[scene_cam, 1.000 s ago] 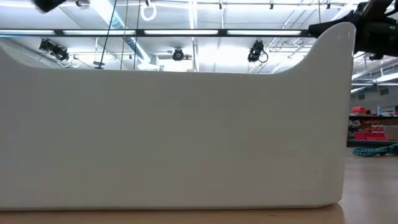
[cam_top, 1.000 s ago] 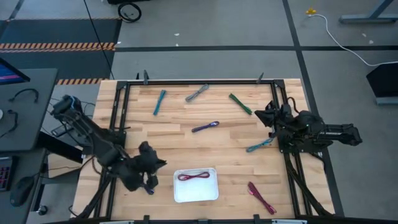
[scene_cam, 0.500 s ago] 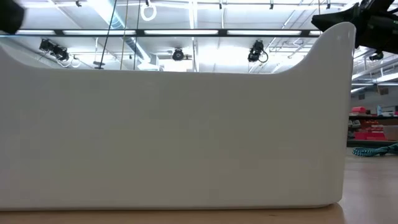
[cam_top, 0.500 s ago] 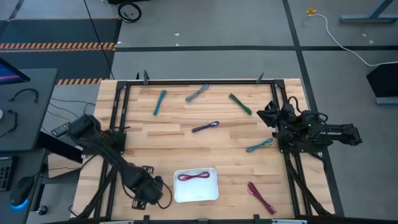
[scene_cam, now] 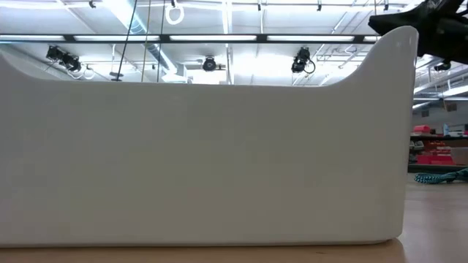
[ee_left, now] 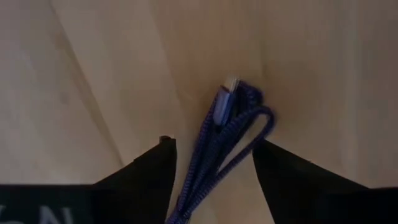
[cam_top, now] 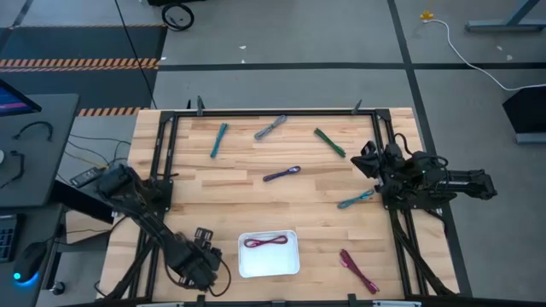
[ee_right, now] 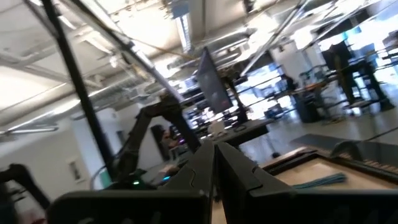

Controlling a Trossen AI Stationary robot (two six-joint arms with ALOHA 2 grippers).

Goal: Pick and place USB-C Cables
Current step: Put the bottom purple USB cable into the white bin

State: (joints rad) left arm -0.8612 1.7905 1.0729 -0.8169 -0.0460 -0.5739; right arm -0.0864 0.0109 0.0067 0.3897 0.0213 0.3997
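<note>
Near the table's near left corner, beside the white tray (cam_top: 290,264), my left gripper (cam_top: 201,263) points down, open. A purple-blue USB-C cable (ee_left: 231,127) lies on the wood between its two fingers (ee_left: 149,168), which stand on either side of it. A maroon cable (cam_top: 266,243) lies in the tray. Other cables lie loose on the table: teal (cam_top: 219,139), grey (cam_top: 270,128), green (cam_top: 329,141), purple (cam_top: 281,174), teal (cam_top: 357,200) and magenta (cam_top: 358,270). My right gripper (cam_top: 368,159) waits at the table's right side, shut (ee_right: 215,163), just beyond the second teal cable (ee_right: 318,180).
A black frame (cam_top: 256,112) runs along the table's far, left and right sides. The tray's white wall (scene_cam: 205,161) fills most of the low view, with the teal cable (scene_cam: 439,176) to its right. A desk with devices (cam_top: 26,153) stands left of the table.
My left gripper has gone toward the table's near edge and down, and now stands over the purple-blue cable, which has stayed where it lay left of the tray. The left arm has reached down toward the table's near edge.
</note>
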